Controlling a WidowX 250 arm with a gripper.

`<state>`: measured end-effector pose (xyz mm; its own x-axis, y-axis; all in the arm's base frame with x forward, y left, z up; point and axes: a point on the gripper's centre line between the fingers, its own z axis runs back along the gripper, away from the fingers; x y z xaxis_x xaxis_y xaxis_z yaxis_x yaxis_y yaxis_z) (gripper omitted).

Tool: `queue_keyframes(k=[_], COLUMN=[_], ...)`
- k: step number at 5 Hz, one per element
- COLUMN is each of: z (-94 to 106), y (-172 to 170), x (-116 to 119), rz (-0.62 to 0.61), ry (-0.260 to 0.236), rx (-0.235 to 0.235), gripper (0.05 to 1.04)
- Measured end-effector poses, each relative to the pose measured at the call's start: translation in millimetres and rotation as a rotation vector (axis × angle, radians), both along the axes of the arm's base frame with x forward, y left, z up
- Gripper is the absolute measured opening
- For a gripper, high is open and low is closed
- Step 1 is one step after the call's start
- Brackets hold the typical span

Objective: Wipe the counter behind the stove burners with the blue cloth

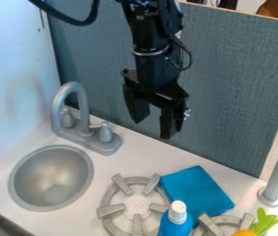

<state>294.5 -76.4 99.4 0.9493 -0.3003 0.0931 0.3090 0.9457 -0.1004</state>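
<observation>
Hanging above the counter (74, 219), the black gripper (153, 129) is holding its two fingers apart. Lower down, a blue cloth (197, 186) is lying beside a gray burner (122, 184), its near part hidden by a white-capped bottle (176, 225). The view's bottom edge is cutting off the bottle and an orange toy carrot (245, 233).
</observation>
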Motion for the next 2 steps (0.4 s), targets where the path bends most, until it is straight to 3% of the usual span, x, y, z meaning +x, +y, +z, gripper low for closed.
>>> queue_keyframes(k=[2], z=[-12.0], y=[0.7], x=[-2.5], rz=[-0.001], ry=[0.040], rx=[0.009], gripper=[1.009])
